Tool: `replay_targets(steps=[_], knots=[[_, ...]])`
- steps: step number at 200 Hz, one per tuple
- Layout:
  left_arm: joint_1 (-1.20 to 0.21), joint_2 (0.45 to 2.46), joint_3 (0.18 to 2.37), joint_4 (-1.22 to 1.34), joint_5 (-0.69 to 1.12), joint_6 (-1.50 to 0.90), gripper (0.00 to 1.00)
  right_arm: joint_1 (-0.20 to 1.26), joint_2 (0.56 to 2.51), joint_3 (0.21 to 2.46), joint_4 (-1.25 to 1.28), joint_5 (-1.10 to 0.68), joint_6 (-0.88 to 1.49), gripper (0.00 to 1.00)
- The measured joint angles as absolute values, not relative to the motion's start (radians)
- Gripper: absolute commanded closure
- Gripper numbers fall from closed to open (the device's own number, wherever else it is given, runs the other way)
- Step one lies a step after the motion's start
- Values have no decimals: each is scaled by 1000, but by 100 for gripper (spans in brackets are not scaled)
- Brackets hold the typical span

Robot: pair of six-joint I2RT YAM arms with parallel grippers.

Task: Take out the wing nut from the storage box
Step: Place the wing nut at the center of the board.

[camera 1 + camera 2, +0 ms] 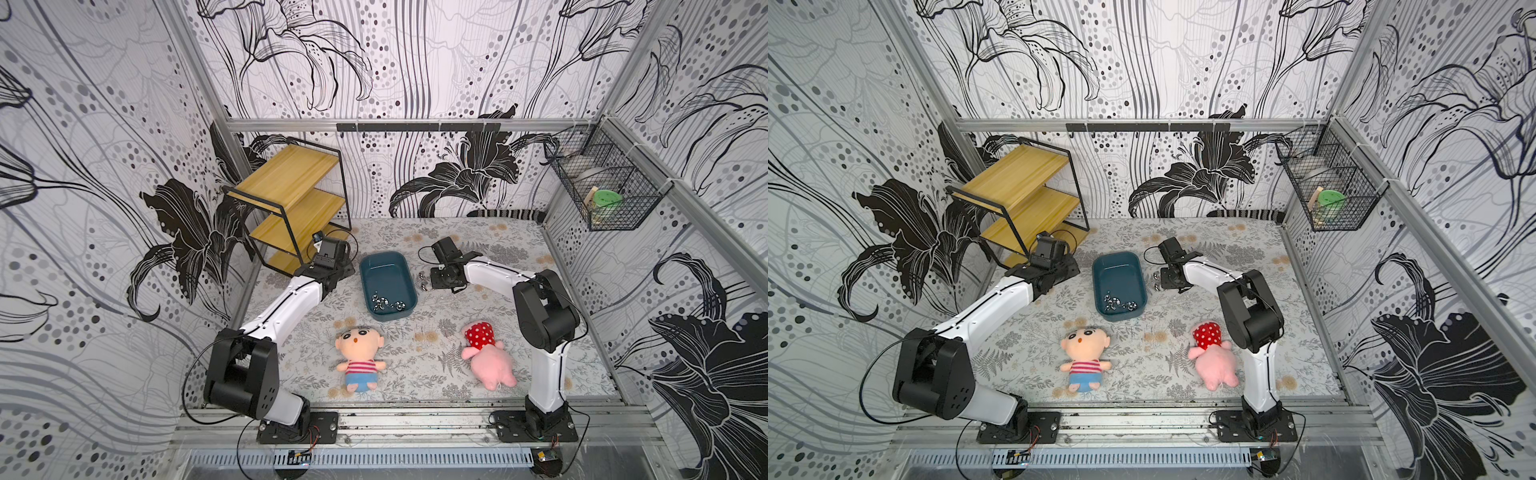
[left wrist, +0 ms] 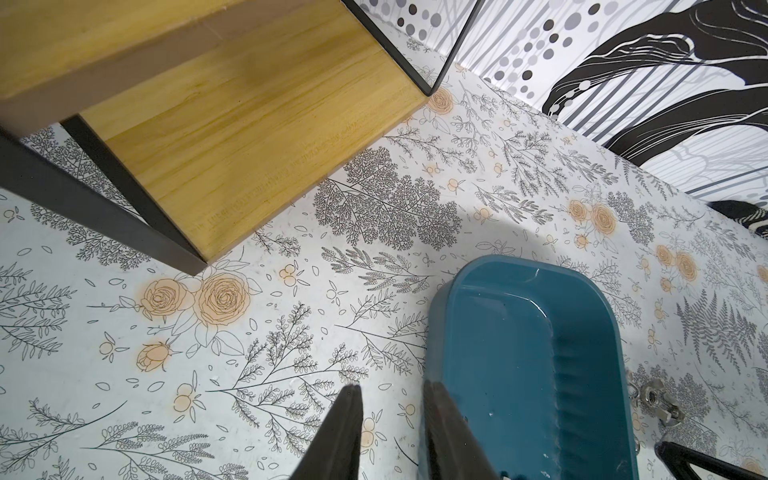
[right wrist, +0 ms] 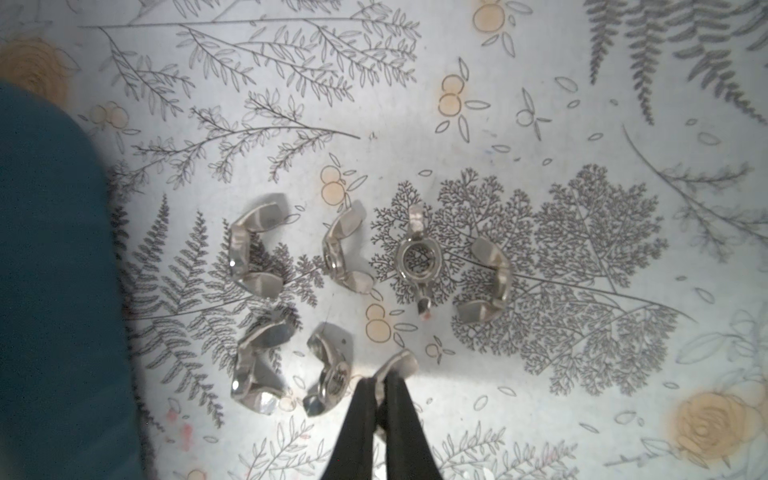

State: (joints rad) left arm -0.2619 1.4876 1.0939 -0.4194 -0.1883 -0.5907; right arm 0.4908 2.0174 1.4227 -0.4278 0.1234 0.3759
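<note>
Wing nuts of silvery metal (image 1: 384, 302) lie bunched at the near end of the dark teal, round-cornered plastic storage box (image 1: 384, 270), so the task looks only partly done. Just past them, outside the box's wall on the right arm's side, the right gripper (image 3: 380, 386) pinches one wing nut (image 3: 397, 363) by a wing, jaws nearly closed, low beside six nuts (image 3: 345, 253) already lying outside; this looks like the set-down step, calling next for a gentle release clear of its neighbours. A little farther, by the box's opposite wall, the left gripper (image 2: 392, 386) stands part-open and empty.
</note>
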Motion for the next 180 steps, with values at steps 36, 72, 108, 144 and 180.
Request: replay_targets(steps=[36,72,108,144,180], knots=[[-262,1488,1094,-419,-191,-591,68,489,2035,1420,-424,120,376,95],[-262,1488,1094,-419,-192,-591,68,489,2046,1420,-421,115,376,94],[-262,1488,1093,-419,-192,-591,68,489,2049,1420,-421,113,375,77],[-262,1488,1093,-419,-192,-591,68,489,2056,1419,-421,113,377,71],[-262,1488,1093,-419,-192,-591,68,489,2056,1420,-427,118,376,70]])
